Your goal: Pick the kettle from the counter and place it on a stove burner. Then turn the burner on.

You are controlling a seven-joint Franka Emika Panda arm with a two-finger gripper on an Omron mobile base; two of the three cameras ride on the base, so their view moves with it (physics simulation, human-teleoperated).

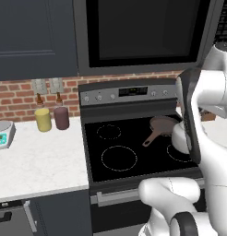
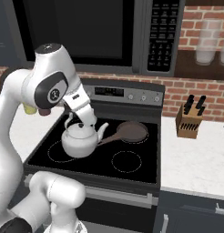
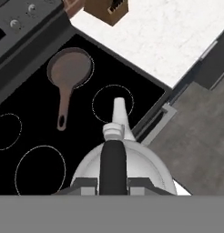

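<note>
Kettle first: the small squat rounded silvery-white kettle point(image 2: 80, 139) with a thin arched handle is above the black glass cooktop point(image 2: 141, 168), over the cooktop's front part on its right-hand side as the left base view shows it, where the kettle point(image 1: 179, 137) is partly hidden behind the white arm. The two-finger gripper point(image 2: 88, 123) comes down onto the top of the kettle, and in the hand view its dark finger tips point(image 3: 85, 184) sit on either side of the dark handle point(image 3: 114, 166), clamped on it. Whether the kettle's base touches the glass or hangs just above it cannot be told. Its spout points toward the brown long-handled skillet point(image 2: 130, 132), which lies on a rear dashed circle with its handle angled toward the kettle. The largest circle drawn in white dashes point(image 1: 118, 158) is at the cooktop's front left in the left base view, apart from the kettle, and its disc is black. A row of silver knobs point(image 1: 99, 97) runs along the stove's back panel. On the white speckled stone counter point(image 1: 37, 161) to the left stand a yellow jar point(image 1: 43, 119) and a dark maroon jar point(image 1: 62, 117), and a wooden knife block point(image 2: 189, 121) stands on the counter to the right.
</note>
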